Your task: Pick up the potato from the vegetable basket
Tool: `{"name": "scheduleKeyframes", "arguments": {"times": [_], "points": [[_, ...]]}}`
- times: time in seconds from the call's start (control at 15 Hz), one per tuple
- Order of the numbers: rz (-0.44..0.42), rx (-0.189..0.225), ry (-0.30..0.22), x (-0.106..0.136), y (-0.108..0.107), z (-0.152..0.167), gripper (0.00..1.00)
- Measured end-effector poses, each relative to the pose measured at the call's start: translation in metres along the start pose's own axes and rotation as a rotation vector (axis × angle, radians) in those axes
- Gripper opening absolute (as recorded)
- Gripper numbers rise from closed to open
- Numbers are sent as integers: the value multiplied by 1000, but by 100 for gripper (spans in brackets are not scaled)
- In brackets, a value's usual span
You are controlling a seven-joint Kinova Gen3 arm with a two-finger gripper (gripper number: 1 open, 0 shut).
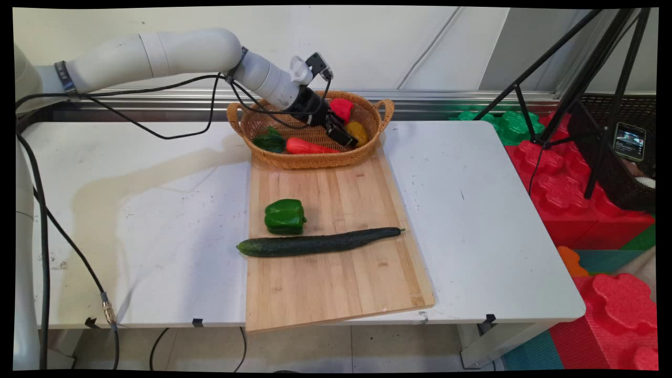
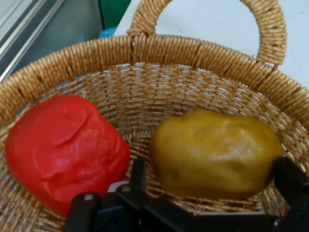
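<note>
A: Start big. What's on the table (image 1: 472, 199)?

B: A wooden board (image 1: 336, 262) runs from the near edge back to a wicker basket (image 1: 262, 123). On the board lie a cucumber (image 1: 320, 242), long axis across the board, and a green pepper (image 1: 284, 216) just behind it, apart from it.

A: And the arm?

B: It reaches in from the left and dips the gripper (image 1: 342, 134) into the basket's right half. The board items are well apart from it, on the near side.

A: What's in the basket?

B: Left half: a dark green pepper (image 1: 270, 140) and a long red one (image 1: 307, 147). Right half: a red pepper (image 1: 341, 108) toward the back and a yellow-brown potato (image 1: 358, 132) right at the fingers.

A: How does the potato sit against the fingers?

B: From the hand view, the potato (image 2: 215, 153) lies straight ahead, between the fingers (image 2: 139, 173), its long axis running finger to finger. The red pepper (image 2: 65, 150) sits just outside the left finger, near the potato but seemingly not touching.

A: Fingers gripping?

B: No, they're spread wide on either side of the potato. The right one looks touching or nearly so; I can't tell which.
</note>
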State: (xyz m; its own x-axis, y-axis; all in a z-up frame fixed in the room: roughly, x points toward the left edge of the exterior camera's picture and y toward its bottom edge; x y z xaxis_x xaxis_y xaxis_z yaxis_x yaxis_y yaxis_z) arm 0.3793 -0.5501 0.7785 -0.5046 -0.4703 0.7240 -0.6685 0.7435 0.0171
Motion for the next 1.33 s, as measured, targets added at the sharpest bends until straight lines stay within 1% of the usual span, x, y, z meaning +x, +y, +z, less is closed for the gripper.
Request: {"name": "scheduleKeyframes", "arguments": {"times": [0.73, 1.33], "points": [[10, -1, 32, 5, 5, -3, 100], [150, -6, 15, 12, 9, -2, 100]]}}
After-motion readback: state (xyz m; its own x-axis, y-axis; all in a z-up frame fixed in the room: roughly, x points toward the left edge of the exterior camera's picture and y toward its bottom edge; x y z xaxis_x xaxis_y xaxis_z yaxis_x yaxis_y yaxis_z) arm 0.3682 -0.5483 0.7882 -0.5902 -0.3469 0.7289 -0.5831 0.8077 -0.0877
